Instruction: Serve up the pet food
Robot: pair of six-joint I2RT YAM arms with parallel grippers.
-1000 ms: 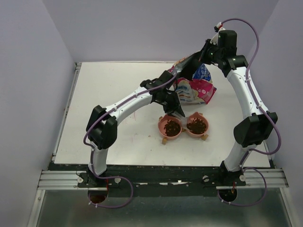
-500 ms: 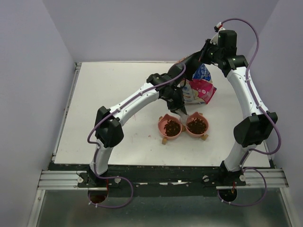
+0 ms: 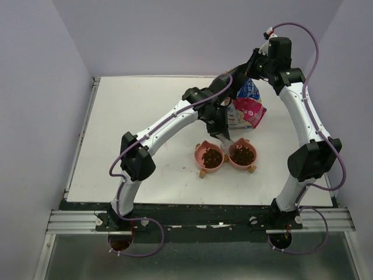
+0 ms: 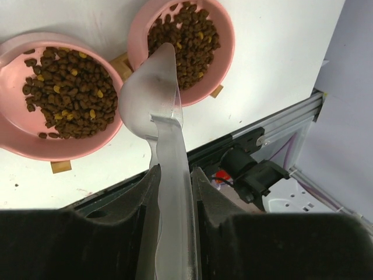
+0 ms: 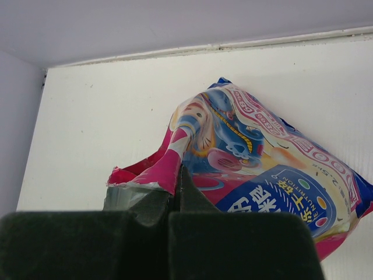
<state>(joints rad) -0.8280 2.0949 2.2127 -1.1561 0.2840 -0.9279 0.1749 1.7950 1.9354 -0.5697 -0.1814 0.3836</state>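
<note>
While the outstretched left gripper [image 4: 173, 175] clamps a scoop [image 4: 152, 96] above the pet food [image 4: 64, 87], the right gripper [image 5: 176, 175] pinches the bag [image 5: 262, 157].

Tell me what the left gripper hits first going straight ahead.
Likely the rim of the salmon-pink bowl of brown kibble, met by the clear plastic scoop the left gripper holds; height unclear.
</note>
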